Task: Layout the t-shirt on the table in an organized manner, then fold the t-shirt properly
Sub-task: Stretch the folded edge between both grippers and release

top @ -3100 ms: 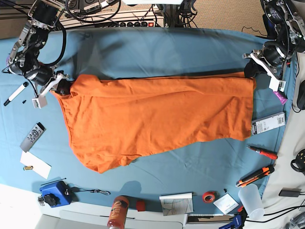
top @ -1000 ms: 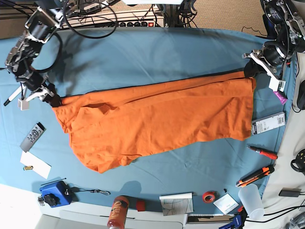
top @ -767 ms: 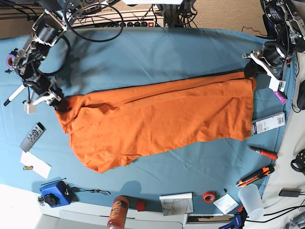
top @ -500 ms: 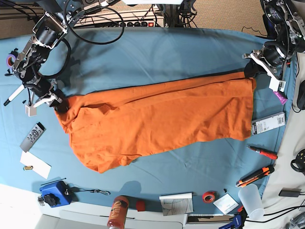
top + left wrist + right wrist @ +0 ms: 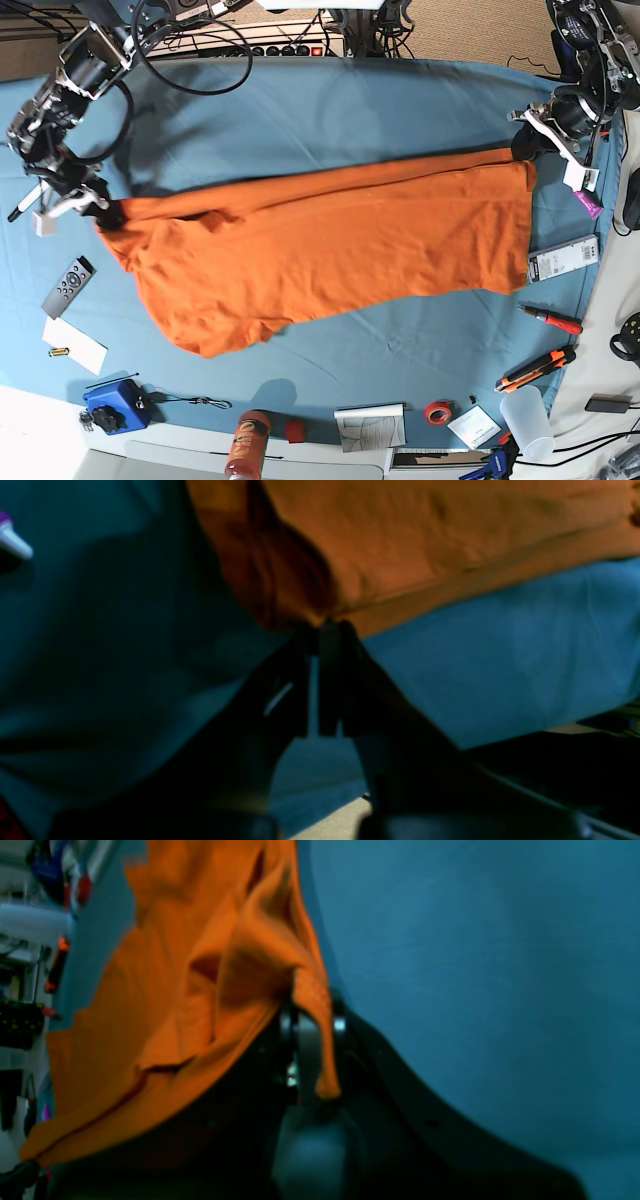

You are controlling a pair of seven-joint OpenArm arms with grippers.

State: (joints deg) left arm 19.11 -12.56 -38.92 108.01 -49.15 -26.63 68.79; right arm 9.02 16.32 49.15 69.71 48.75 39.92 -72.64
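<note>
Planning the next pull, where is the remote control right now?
In the base view the remote control lies on the table's left side, just below the right pincer and above a white card.

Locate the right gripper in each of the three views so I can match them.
Base: right gripper at the far left, shut on the t-shirt corner.
Right wrist: right gripper centre frame, orange cloth pinched between its fingers.
Left wrist: not in view.
Shared landmark: the t-shirt on the table.
</note>
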